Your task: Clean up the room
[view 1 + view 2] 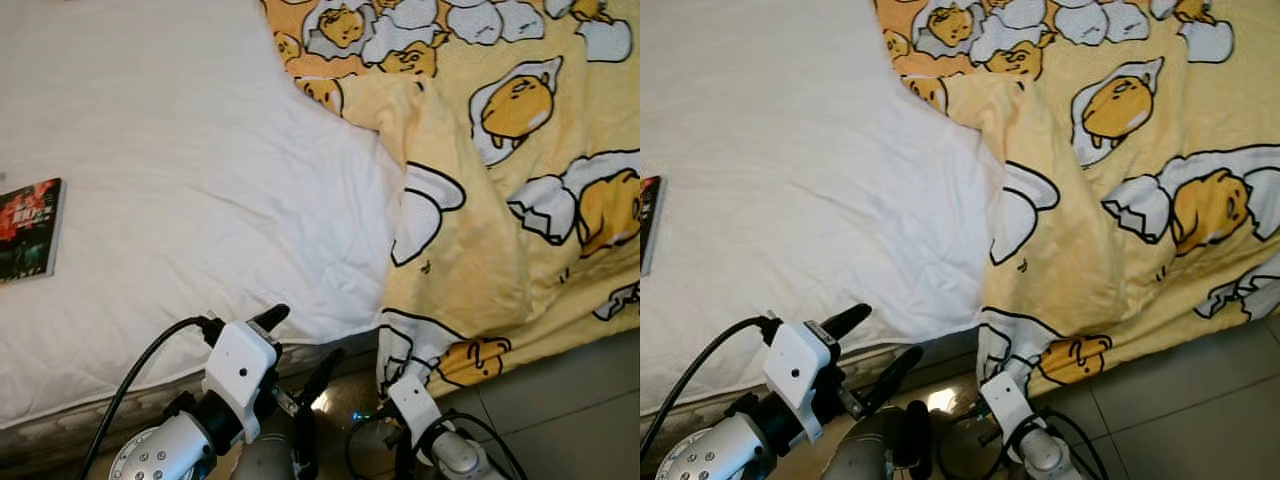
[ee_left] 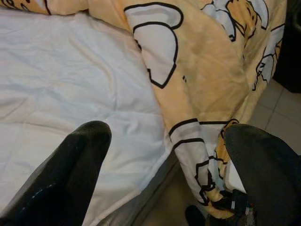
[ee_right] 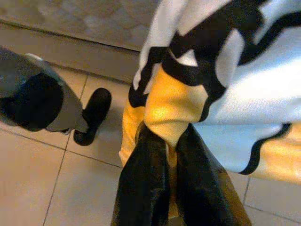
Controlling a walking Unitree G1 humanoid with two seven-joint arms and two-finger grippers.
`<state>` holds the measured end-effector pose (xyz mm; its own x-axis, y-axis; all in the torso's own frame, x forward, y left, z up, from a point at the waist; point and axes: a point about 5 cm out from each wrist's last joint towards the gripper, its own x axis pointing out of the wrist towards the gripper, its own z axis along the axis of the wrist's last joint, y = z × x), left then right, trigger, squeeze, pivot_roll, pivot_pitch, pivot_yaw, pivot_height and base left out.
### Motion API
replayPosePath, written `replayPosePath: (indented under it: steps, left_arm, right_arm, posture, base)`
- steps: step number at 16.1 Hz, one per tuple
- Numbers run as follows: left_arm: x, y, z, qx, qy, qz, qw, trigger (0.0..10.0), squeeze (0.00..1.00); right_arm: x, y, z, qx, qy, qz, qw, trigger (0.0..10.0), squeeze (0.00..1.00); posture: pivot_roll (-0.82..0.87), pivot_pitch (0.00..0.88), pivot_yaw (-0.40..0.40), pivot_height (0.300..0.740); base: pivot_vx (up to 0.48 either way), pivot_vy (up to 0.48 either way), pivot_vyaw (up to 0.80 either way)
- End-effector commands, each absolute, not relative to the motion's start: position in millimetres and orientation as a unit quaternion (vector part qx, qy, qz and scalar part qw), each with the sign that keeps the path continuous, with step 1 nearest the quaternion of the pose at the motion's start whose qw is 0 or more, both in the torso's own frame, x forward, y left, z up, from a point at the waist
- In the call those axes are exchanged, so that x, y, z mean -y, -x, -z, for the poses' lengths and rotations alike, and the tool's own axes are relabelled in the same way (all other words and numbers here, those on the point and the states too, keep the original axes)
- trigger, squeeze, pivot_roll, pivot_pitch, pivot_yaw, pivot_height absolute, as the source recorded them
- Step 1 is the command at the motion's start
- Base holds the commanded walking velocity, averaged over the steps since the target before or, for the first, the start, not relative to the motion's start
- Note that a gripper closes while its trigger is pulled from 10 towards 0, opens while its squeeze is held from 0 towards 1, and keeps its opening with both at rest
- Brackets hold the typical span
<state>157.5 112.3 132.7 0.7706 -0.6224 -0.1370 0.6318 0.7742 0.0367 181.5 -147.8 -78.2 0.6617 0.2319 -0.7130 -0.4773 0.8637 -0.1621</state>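
A yellow blanket (image 1: 500,200) with cartoon egg prints covers the right side of the bed, and one corner hangs over the front edge toward the floor. My right gripper (image 3: 170,155) is shut on that hanging corner (image 1: 420,350), low in front of the bed. My left gripper (image 1: 298,348) is open just before the bed's front edge, left of the corner, and holds nothing. In the left wrist view its fingers (image 2: 70,174) frame the seam between white sheet and blanket (image 2: 207,70).
The white sheet (image 1: 180,180) lies bare over the left of the bed. A dark book (image 1: 30,228) rests on it at the far left. The mattress side (image 1: 60,430) runs along the front. Grey floor tiles (image 1: 570,400) lie at the lower right.
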Motion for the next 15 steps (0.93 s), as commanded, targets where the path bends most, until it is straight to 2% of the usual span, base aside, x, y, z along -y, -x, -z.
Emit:
replayPosePath:
  steps: [1,2,6,8,10,12,13,14,15]
  left_arm:
    - [-114,-155,-126,-0.077,-0.040,0.331,0.940,10.0,0.00]
    - [-114,-155,-125,-0.078,-0.040,0.331,0.939,10.0,0.00]
    - [-114,-155,-125,-0.080,-0.042,0.330,0.940,10.0,0.00]
    - [-114,-155,-125,-0.080,-0.043,0.329,0.940,10.0,0.00]
    - [-113,-155,-124,-0.081,-0.043,0.329,0.940,10.0,0.00]
    - [-113,-157,-124,-0.079,-0.044,0.328,0.940,10.0,0.00]
    - [-114,-158,-123,-0.079,-0.047,0.324,0.942,10.0,0.00]
    - [-114,-159,-123,-0.078,-0.050,0.322,0.942,10.0,0.00]
    - [-113,-164,-120,-0.076,-0.055,0.317,0.944,10.0,0.00]
  right_arm:
    - [163,-141,98,-0.443,0.156,-0.170,0.866,10.0,0.95]
    - [163,-146,96,-0.432,0.146,-0.155,0.876,10.0,1.00]
    - [164,-150,95,-0.433,0.121,-0.128,0.884,10.0,1.00]
    - [165,-148,96,-0.442,0.129,-0.130,0.878,10.0,1.00]
    - [180,-139,100,-0.470,0.174,-0.129,0.856,10.0,1.00]
    - [192,-142,97,-0.464,0.193,-0.107,0.858,10.0,1.00]
    - [193,-148,94,-0.449,0.189,-0.097,0.868,10.0,0.00]
    - [193,-154,91,-0.433,0.182,-0.088,0.878,10.0,0.00]
    - [190,-170,83,-0.395,0.157,-0.070,0.903,10.0,0.00]
  posture:
    - [0.18,0.283,0.123,0.740]
    - [0.18,0.283,0.123,0.740]
    - [0.18,0.283,0.123,0.740]
    - [0.18,0.283,0.123,0.740]
    - [0.18,0.278,0.123,0.740]
    - [0.18,0.274,0.122,0.740]
    - [0.18,0.266,0.118,0.740]
    - [0.18,0.263,0.117,0.740]
    - [0.16,0.230,0.102,0.740]
  base:
    - [0.000,0.000,0.00]
    - [0.000,0.000,0.00]
    - [0.000,0.000,0.00]
    - [0.000,0.000,0.00]
    - [0.000,0.000,0.00]
    - [0.000,0.000,0.00]
    - [0.000,0.000,0.00]
    - [0.000,0.000,0.00]
    - [0.000,0.000,0.00]
